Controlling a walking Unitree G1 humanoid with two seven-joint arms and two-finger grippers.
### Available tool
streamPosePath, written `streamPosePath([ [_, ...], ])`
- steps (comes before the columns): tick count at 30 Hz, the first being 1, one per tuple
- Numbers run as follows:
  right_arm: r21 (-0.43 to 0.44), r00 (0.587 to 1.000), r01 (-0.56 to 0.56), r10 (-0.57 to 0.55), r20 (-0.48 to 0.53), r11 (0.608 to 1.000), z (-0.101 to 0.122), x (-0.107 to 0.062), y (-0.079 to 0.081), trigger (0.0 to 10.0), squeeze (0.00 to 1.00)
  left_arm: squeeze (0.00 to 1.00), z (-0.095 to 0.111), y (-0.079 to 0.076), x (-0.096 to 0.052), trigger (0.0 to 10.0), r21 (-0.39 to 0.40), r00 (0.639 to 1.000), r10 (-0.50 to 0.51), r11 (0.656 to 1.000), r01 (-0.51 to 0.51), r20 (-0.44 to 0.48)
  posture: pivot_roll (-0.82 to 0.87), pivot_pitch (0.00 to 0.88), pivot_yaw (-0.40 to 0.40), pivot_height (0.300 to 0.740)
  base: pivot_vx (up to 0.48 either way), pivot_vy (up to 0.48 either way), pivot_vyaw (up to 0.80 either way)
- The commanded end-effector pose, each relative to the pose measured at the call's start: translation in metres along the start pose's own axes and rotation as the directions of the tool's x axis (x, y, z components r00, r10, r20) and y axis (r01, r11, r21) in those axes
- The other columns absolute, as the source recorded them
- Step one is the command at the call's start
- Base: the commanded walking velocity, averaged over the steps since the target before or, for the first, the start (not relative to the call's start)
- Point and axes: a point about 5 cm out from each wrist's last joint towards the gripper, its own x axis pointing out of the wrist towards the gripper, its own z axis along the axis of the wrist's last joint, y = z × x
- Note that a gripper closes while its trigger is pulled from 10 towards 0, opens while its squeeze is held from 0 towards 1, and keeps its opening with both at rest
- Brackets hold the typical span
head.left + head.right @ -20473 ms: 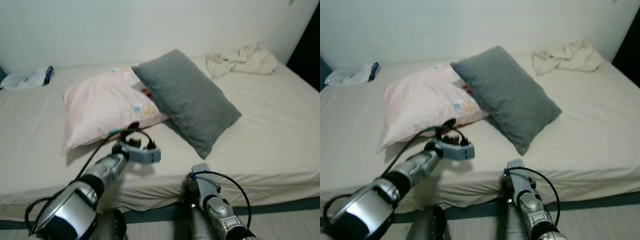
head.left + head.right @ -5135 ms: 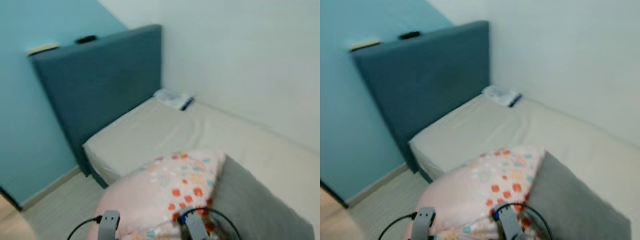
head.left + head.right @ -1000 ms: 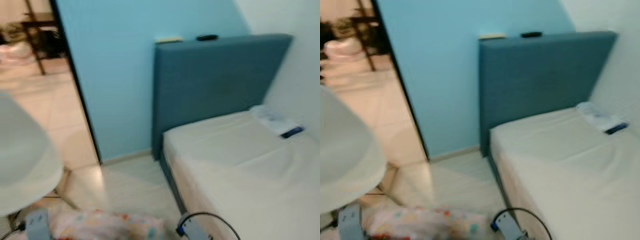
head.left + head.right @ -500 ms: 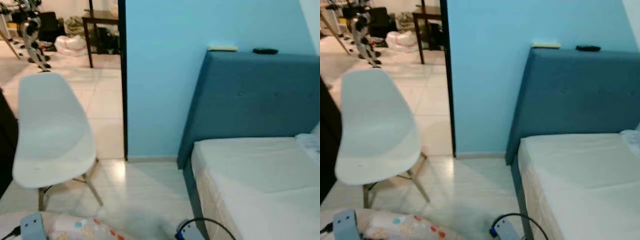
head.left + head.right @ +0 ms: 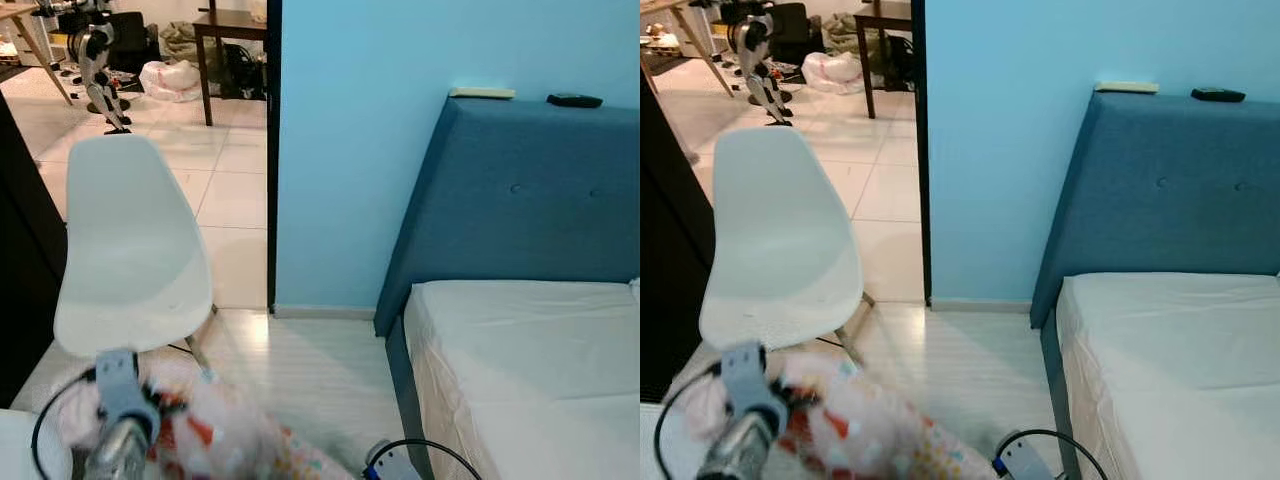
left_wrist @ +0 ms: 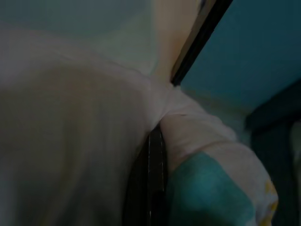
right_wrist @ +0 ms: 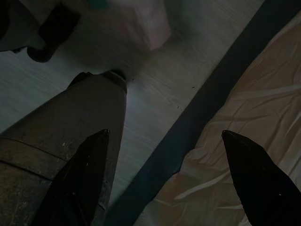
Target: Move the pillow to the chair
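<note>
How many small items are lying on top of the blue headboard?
2: a pale flat item toward the robot's left end of the headboard, and a dark one further to the right. More may sit beyond the picture's edge.

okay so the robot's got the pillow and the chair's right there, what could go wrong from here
The left gripper pinches just a fold of the pink patterned pillow, so the hanging bulk might slip free or drag on the floor. The white chair has a sloped, curved seat on thin splayed legs; a pillow dropped near the edge could slide off, or a bump could push the chair away. The right gripper hangs open by the bed, lending no support.
</note>
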Motion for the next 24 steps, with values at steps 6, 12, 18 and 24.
streamPosePath([
  [6, 0.013, 0.999, -0.021, 0.021, 0.038, 1.0, 0.007, 0.0, -0.002, 10.0, 0.0, 0.0, 0.059, -0.012, 0.015, 10.0, 0.023, 0.961, -0.08, 0.997, 0.077, 0.264, 0.01, 0.004, -0.072, 0.74, 0.269, 0.0, 0.0],
  [12, 0.008, 0.996, -0.035, 0.034, 0.083, 0.999, 0.017, -0.001, -0.002, 10.0, 0.0, 0.0, 0.063, -0.016, 0.015, 10.0, 0.031, 0.951, -0.101, 0.995, 0.096, 0.292, 0.02, 0.0, -0.077, 0.74, 0.277, 0.0, 0.52],
  [18, 0.004, 0.995, -0.031, 0.03, 0.095, 1.0, 0.02, -0.001, -0.001, 10.0, 0.0, 0.0, 0.076, -0.02, 0.016, 10.0, 0.04, 0.929, -0.126, 0.992, 0.119, 0.349, 0.03, 0.0, -0.081, 0.74, 0.288, 0.0, 0.77],
  [24, -0.002, 0.994, 0.005, -0.005, 0.106, 1.0, 0.023, -0.001, -0.005, 10.0, 0.0, 0.0, 0.098, -0.029, 0.018, 10.0, 0.055, 0.891, -0.164, 0.986, 0.156, 0.423, 0.03, 0.0, -0.082, 0.74, 0.286, 0.0, 0.21],
])
